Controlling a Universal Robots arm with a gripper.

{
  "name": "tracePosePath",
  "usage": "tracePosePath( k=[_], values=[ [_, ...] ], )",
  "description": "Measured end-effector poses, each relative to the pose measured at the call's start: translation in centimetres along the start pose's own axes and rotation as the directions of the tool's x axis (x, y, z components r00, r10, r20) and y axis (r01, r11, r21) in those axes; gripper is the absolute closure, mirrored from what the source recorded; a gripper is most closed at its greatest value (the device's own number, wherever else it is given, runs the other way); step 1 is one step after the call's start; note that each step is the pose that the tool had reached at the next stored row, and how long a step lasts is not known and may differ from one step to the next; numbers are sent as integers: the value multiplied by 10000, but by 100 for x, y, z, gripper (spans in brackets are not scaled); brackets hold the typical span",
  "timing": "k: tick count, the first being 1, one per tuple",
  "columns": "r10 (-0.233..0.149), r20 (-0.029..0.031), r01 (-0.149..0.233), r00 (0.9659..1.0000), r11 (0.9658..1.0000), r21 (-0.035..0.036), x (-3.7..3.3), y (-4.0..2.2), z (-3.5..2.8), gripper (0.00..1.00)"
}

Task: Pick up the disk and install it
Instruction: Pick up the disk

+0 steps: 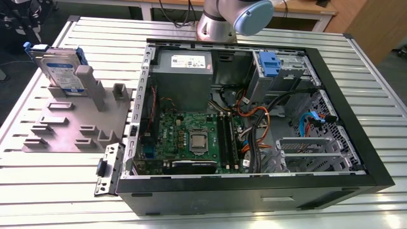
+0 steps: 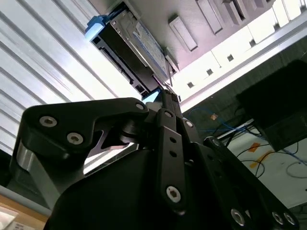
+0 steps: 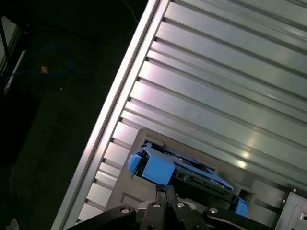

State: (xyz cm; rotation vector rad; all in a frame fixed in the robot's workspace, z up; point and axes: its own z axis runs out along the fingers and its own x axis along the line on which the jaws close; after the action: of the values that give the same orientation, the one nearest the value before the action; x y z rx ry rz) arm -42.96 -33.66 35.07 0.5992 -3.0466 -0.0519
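**Disk waits in its stand, nothing installed yet**

The slatted metal table (image 1: 57, 191) carries an open computer case (image 1: 254, 191) lying on its side, taking up the middle and the exterior view's right. No step of the task shows as done. The bay area at the far right of the case holds only a blue caddy (image 1: 270, 64), so both the pick-up and the fitting look to be left.

A grey stand (image 1: 70, 129) sits on the table at the exterior view's left, beside the case. The disk (image 1: 64, 71) stands upright on edge in the far end of that stand, well apart from the case. It is framed in blue in both wrist views (image 2: 129, 43) (image 3: 177, 167).

The arm (image 1: 232, 19) rises at the far edge of the table. The gripper (image 3: 164, 188) (image 2: 165, 93) points toward the disk with its fingers pressed together and nothing between them.

As for writing, the disk bears a white-and-blue label, and the grey power supply (image 1: 184, 81) in the far part of the case has a white one. The print on both is too small to make out
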Motion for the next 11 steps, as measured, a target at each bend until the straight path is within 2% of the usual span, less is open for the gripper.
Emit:
tracePosePath(
  k=[3, 11],
  values=[
    [-140, -2, 140, 9999, 9999, -1, 0, 0, 1, 89],
    [-151, -2, 151, 9999, 9999, -4, 0, 0, 1, 89]
  ],
)
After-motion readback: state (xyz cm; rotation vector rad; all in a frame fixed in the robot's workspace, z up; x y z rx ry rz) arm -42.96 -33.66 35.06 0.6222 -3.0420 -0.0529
